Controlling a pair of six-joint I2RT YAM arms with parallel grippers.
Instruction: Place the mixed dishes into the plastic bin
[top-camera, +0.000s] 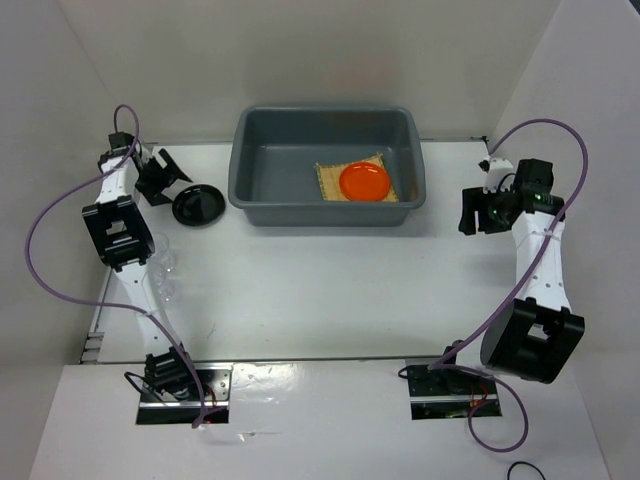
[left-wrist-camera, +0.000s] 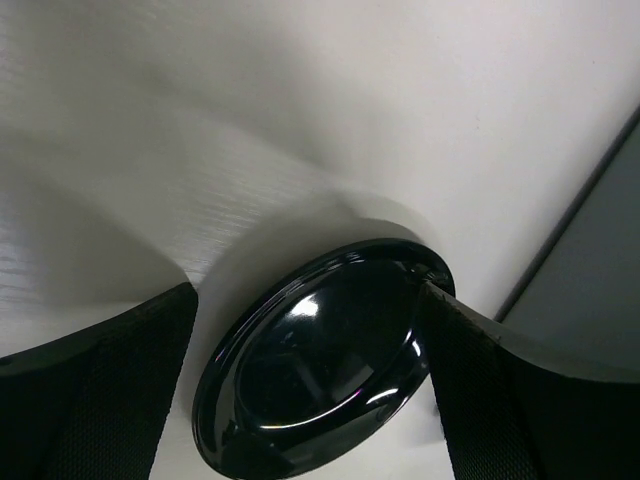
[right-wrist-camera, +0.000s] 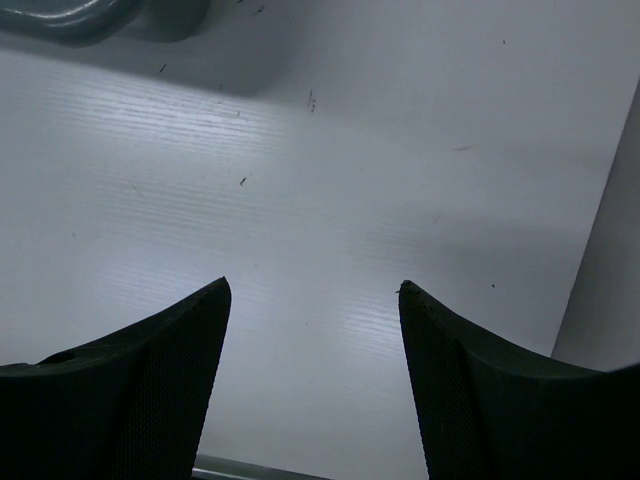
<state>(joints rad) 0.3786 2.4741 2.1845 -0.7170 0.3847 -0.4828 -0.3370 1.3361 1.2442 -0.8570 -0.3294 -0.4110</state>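
Nearest the left wrist lens stand the dark fingers (left-wrist-camera: 100, 400) of the left gripper (left-wrist-camera: 310, 300), spread wide with nothing pinched. Beneath everything runs the white desk (top-camera: 320, 280). At its far middle sits the plastic bin (top-camera: 240, 150), the goal, so whatever is inside counts as done. The bamboo mat (top-camera: 330, 185) lies flat on its floor toward the right, and the orange plate (top-camera: 364, 182) rests on top of the mat.

Just outside the bin's left wall, the black plate (top-camera: 198, 205) lies on the desk between the left gripper's open fingers. One finger is at its rim; the other stands a little off. I judge this straddle to be a line-up for an edge grip, since a shallow plate offers little else to hold.

The right gripper (top-camera: 478, 212) hangs well right of the bin, also spread, over bare desk and likely held out of the way. Smallest, the clear glasses (top-camera: 166, 272) stand beside the left arm near the desk's left edge, well apart from either gripper.
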